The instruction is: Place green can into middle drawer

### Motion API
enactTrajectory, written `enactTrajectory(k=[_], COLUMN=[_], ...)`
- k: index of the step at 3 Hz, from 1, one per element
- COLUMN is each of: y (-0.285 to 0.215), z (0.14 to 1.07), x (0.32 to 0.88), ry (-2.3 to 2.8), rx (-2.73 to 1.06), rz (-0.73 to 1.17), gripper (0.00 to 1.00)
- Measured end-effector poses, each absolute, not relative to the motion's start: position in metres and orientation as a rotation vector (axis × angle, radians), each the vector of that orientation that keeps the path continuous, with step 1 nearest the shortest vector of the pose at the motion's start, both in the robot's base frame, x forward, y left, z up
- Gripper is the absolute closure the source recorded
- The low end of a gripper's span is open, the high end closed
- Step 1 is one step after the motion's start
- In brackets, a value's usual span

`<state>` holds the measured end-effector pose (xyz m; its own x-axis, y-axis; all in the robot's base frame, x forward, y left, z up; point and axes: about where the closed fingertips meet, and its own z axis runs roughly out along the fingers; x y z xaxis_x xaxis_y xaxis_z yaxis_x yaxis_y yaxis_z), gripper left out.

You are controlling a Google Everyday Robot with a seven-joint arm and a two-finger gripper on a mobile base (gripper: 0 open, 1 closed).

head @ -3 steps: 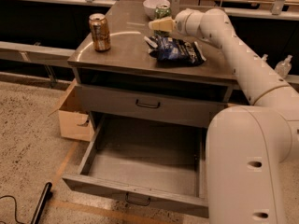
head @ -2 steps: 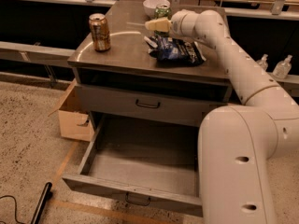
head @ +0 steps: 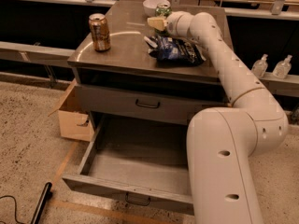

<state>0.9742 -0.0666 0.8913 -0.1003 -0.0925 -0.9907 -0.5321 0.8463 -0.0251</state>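
Note:
The green can [head: 162, 8] stands upright at the back of the cabinet top, next to a white bowl [head: 153, 5]. My gripper [head: 156, 23] is over the cabinet top just in front of the can, close to it, at the end of the white arm that reaches in from the right. The middle drawer [head: 122, 189] is pulled out wide below; its grey inside holds nothing and its black handle [head: 138, 200] faces the front. The can's lower part is hidden behind the gripper.
A gold-orange can [head: 99, 31] stands at the cabinet top's left. A blue snack bag [head: 175, 50] lies under my arm. The upper drawer front [head: 140, 104] is shut. A cardboard box [head: 74, 118] sits left of the cabinet. Two bottles [head: 259, 65] stand at right.
The gripper has edged a little left and nearer the green can. The arm's lower body has shifted left in the view. The cans, bag and drawer have not moved.

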Motion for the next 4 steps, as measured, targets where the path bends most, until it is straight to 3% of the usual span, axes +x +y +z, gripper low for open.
enactTrajectory(k=[1, 2, 3, 4], y=[-0.071, -0.098, -0.109, -0.103], z=[0.893, 0.913, 0.931, 0.940], x=[0.974, 0.958, 0.934, 0.899], ry=[1.650, 1.652, 1.638, 1.626], rx=[-0.504, -0.487, -0.484, -0.510], rz=[0.395, 0.401, 0.437, 0.504], gripper=[0.62, 0.94, 1.00, 1.00])
